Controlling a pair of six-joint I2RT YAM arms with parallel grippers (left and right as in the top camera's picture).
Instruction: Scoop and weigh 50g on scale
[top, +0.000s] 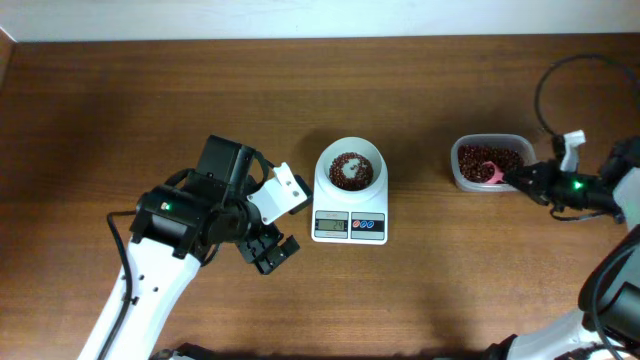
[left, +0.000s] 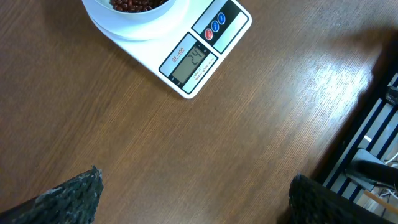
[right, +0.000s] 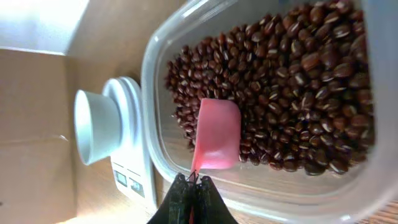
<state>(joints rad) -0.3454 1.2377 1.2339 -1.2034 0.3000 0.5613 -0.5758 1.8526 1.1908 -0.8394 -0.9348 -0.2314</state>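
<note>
The white scale (top: 349, 227) stands mid-table with a round white bowl (top: 349, 166) on it. The bowl holds a small heap of red-brown beans (top: 348, 170). My right gripper (top: 522, 179) is shut on the handle of a pink scoop (right: 217, 134). The scoop's head lies among the beans (right: 292, 74) in a clear tub (top: 490, 163). My left gripper (top: 268, 250) hangs open over bare wood left of the scale, holding nothing. In the left wrist view its fingertips (left: 71, 194) stand far apart below the scale's display (left: 193, 62).
The clear tub sits right of the scale with a gap of bare wood between them. A black cable (top: 545, 85) loops at the far right. Both arms' white links come up from the table's front edge.
</note>
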